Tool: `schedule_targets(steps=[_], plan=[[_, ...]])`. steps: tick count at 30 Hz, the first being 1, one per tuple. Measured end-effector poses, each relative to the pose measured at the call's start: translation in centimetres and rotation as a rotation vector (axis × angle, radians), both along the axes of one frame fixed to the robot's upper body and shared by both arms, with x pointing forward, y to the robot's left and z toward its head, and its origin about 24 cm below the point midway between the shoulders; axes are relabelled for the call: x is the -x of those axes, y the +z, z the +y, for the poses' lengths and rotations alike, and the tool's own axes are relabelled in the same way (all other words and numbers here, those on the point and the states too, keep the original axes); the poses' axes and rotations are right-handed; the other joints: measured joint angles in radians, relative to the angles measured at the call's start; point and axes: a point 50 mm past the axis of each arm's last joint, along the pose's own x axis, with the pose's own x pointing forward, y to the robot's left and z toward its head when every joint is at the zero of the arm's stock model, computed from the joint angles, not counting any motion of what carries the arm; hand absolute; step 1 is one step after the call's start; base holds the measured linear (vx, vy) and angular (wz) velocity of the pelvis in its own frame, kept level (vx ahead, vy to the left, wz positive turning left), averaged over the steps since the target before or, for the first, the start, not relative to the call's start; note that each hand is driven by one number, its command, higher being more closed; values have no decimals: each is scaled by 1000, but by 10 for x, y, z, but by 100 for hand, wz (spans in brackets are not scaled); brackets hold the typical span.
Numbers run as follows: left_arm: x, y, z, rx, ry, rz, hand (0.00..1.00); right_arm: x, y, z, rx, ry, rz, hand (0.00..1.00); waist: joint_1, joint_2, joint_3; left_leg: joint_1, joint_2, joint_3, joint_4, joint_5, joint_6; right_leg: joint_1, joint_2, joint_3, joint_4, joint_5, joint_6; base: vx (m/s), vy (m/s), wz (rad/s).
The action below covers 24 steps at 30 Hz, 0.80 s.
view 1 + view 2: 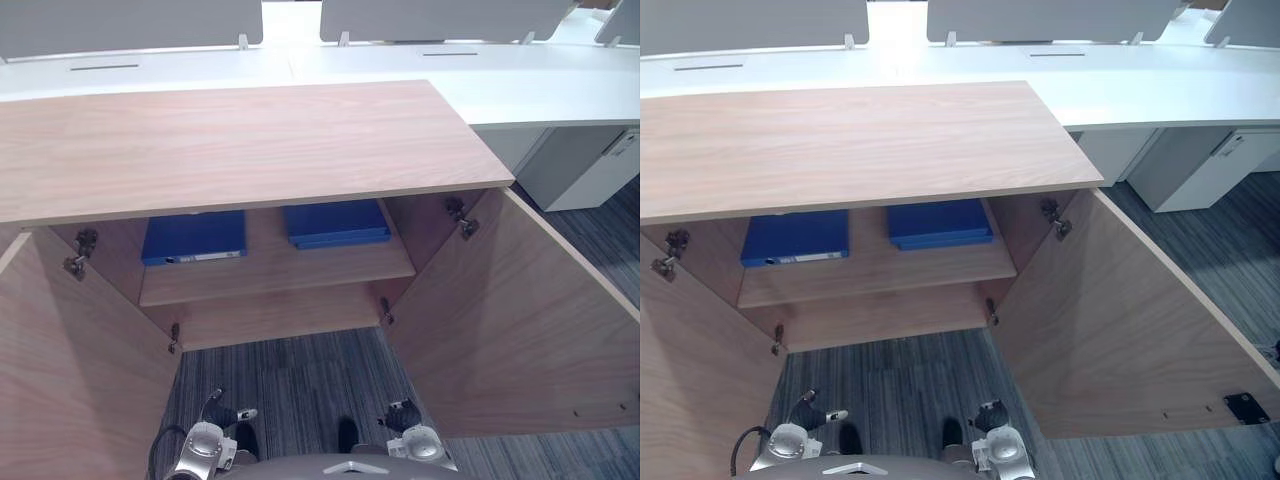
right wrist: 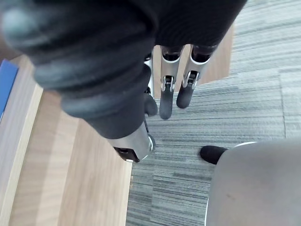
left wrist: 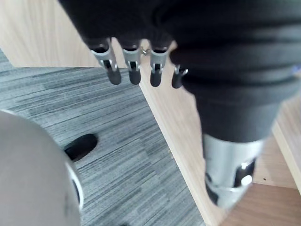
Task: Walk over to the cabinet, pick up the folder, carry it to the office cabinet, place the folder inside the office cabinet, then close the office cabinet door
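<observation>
A low wooden cabinet (image 1: 240, 140) stands right in front of me with both doors swung wide, the left door (image 1: 70, 380) and the right door (image 1: 510, 320). Blue folders lie flat on its inner shelf (image 1: 270, 275): one at the left (image 1: 195, 237) with a white spine label, a stack of two at the right (image 1: 335, 223). My left hand (image 3: 134, 70) hangs by the left door above the carpet, fingers straight and holding nothing. My right hand (image 2: 167, 94) hangs by the right door, fingers relaxed and holding nothing. A blue folder edge (image 2: 4, 89) shows past it.
White desks (image 1: 400, 65) with grey partition panels (image 1: 130, 25) run behind the cabinet. A white drawer unit (image 1: 590, 165) stands under the desk at the right. Grey striped carpet (image 1: 290, 380) lies between the open doors.
</observation>
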Motion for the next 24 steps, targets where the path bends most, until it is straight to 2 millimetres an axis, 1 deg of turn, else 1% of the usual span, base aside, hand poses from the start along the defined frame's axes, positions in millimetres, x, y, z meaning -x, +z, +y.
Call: schedule_targets(steps=[3, 5, 7, 9, 12, 15, 18, 19, 21, 22, 23, 24], plan=[[3, -2, 1, 3, 10, 18, 0, 2, -2, -2, -19, -57, 20, 0, -3, 1, -9, 8, -6, 0, 0, -5, 4, 10, 0, 19, -4, 1, 1, 0, 0, 0], [4, -2, 1, 7, 20, 26, 0, 6, -3, -6, -41, -138, 30, 0, -6, 2, -13, 12, -10, 5, 0, -9, 6, 11, -3, 32, -4, 2, 3, 32, 29, -5], [6, -3, 1, 12, 35, 30, 0, 9, -5, -8, -57, -186, 41, 0, -5, 2, -13, 27, -12, 22, 0, -16, 0, 15, -3, 50, -5, 3, 5, 43, 27, -23], [7, -4, 2, 10, 36, 38, 0, 10, -5, -9, -65, -218, 44, 0, -10, 4, -15, 43, -14, 29, 0, -24, 1, 29, -4, 56, -10, 3, 5, 43, 10, -17], [9, -4, 1, 11, 38, 49, 0, 16, -7, -13, -87, -302, 54, 0, -15, 5, -18, 62, -14, 41, 0, -38, -3, 42, -4, 68, -12, 2, 5, 57, 5, -12], [10, -5, 1, 12, 41, 59, 0, 26, -8, -22, -111, -433, 54, 0, -21, 8, -20, 73, -15, 62, 1, -51, -3, 43, -2, 91, -12, 3, 5, 51, 2, -23], [13, -6, 3, 19, 66, 70, 0, 46, -8, -38, -111, -612, 42, 0, -30, 9, -21, 102, -14, 109, 7, -72, -10, 45, 5, 134, -12, 6, 6, 54, 6, -40], [13, -6, 3, 21, 74, 71, 0, 48, -6, -42, -107, -656, 25, 0, -31, 10, -21, 110, -13, 123, 7, -76, -10, 44, 7, 143, -12, 9, 6, 42, 8, -55], [14, -6, 5, 24, 102, 69, 0, 55, 2, -60, -90, -786, -48, 0, -41, 13, -22, 135, -12, 173, 7, -94, -15, 42, 14, 188, -13, 11, -1, 31, 8, -72], [14, -6, 7, 26, 121, 67, 0, 52, 8, -69, -77, -843, -104, 0, -52, 13, -23, 152, -11, 204, 7, -103, -18, 41, 19, 213, -13, 10, -7, 24, 6, -72], [14, -6, 7, 27, 129, 66, 0, 52, 11, -74, -70, -871, -134, 0, -56, 14, -23, 159, -11, 219, 7, -109, -22, 41, 21, 223, -13, 9, -10, 19, -1, -74], [14, -6, 7, 33, 147, 63, 0, 51, 19, -82, -48, -905, -189, 0, -64, 15, -22, 175, -10, 252, 7, -118, -25, 39, 26, 248, -12, 9, -12, 10, -8, -68]])
